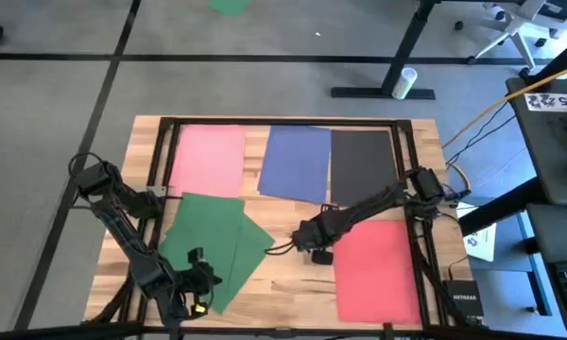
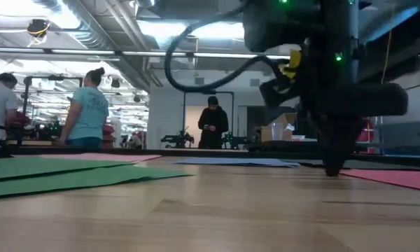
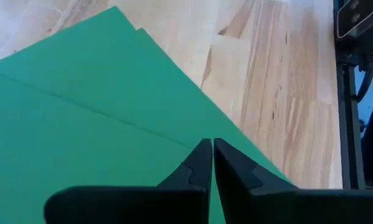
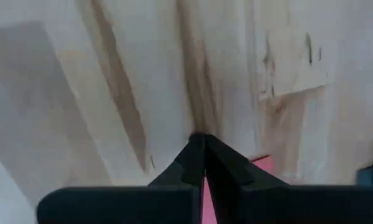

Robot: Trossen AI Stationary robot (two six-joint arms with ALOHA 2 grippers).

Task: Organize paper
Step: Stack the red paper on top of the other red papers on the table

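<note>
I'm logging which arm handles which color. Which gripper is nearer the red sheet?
Right. The right gripper sits at the red sheet's far-left corner, fingers closed at its edge. The left gripper is far across the table, over the green sheets.

Partial "SAS" lettering on white printed sheet [image 1: 556, 100], "NETGEAR" on black box [image 1: 461, 300]

Even, diffuse overhead light fills the high view, with only faint shadows beside the arms on the table [image 1: 283, 269]. In the low view, ceiling strip lights [image 2: 196, 28] glare white at the top of the frame (the room behind looks hazy), and the near dark arm is a blurred silhouette. The right wrist view is washed out and soft; the left wrist view is sharper
</note>
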